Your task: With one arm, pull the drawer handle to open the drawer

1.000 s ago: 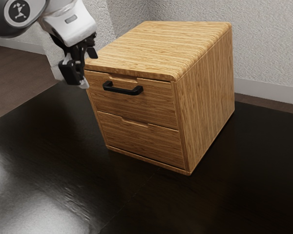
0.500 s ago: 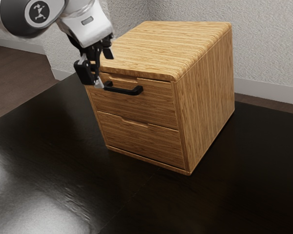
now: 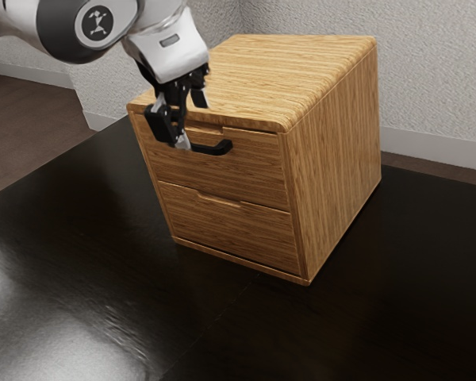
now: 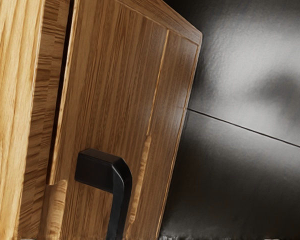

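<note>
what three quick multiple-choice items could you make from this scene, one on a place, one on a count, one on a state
1. Where is the black two-finger gripper?
A. at the end of the black bar handle on the top drawer
B. resting on the cabinet's top
C. down by the bottom edge of the cabinet

2. How many drawer fronts does the light striped-wood cabinet have?
A. one
B. two
C. four

3. What state is the handleless lower drawer in?
A. pulled far out
B. shut, flush with the front
C. taken out of the cabinet

Answers:
1 A: in the exterior view it sits at the handle's end toward that view's left.
2 B: two fronts are stacked one above the other.
3 B: its front lies level with the cabinet's face.
</note>
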{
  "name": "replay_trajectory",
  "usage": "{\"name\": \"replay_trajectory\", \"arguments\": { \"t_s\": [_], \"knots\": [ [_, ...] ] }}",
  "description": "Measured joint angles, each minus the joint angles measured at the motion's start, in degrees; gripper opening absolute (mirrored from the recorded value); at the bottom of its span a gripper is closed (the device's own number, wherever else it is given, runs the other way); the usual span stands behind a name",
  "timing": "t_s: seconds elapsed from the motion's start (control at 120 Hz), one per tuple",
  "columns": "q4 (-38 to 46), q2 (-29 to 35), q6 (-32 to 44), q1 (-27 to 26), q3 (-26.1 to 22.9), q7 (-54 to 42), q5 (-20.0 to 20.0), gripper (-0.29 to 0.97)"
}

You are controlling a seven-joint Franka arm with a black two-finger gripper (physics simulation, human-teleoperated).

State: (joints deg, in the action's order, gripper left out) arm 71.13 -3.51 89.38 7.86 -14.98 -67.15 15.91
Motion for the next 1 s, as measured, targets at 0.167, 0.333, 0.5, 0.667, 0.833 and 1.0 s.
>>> {"name": "replay_trajectory", "arguments": {
  "t_s": [0.167, 0.333, 0.5, 0.667, 0.833, 1.0],
  "knots": [
    [0.0, 0.1, 1.8, 0.1, -0.5, -0.3, 0.8, 0.39],
    [0.0, 0.3, 2.6, -1.8, -0.9, -0.4, 1.3, 0.26],
    [0.0, 0.0, 4.4, -1.9, -0.5, -0.6, 2.3, 0.17],
    [0.0, -0.9, 6.2, 0.3, -0.2, -0.8, 3.8, 0.13],
    [0.0, -0.8, 3.2, -0.1, -0.7, -1.4, 4.2, 0.12],
    [0.0, -1.2, 2.8, -1.1, -1.0, -1.8, 4.4, 0.12]
  ]
}}
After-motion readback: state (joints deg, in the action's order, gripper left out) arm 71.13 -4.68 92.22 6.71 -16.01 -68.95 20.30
